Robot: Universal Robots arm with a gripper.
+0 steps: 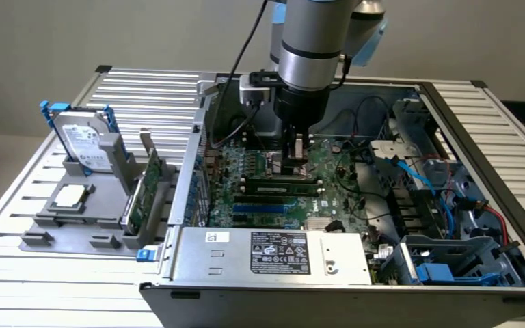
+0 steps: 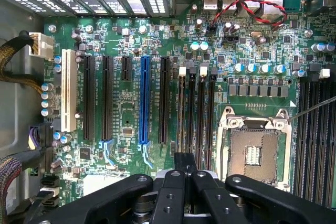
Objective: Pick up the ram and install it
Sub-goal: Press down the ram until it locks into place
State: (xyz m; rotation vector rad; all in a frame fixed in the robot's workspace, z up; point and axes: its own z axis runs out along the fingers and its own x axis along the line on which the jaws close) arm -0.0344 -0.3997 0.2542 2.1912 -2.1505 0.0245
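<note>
My gripper (image 1: 294,158) hangs straight down inside the open computer case, low over the green motherboard (image 1: 335,195). Its fingers are shut, with nothing visible between them. Just in front of its tip, a long narrow stick with dark chips, which looks like the ram (image 1: 281,186), stands on edge among the black memory slots. How deep it sits I cannot tell. In the wrist view the shut gripper (image 2: 184,157) sits over the near end of the four memory slots (image 2: 202,114), beside the bare processor socket (image 2: 254,148).
A grey fixture (image 1: 71,229) at the exterior view's left holds a hard drive (image 1: 85,147), a processor chip (image 1: 69,197) and a green board on edge (image 1: 148,188). The power supply (image 1: 272,253) fills the case's front. Cables (image 1: 426,181) and drive bays crowd its right.
</note>
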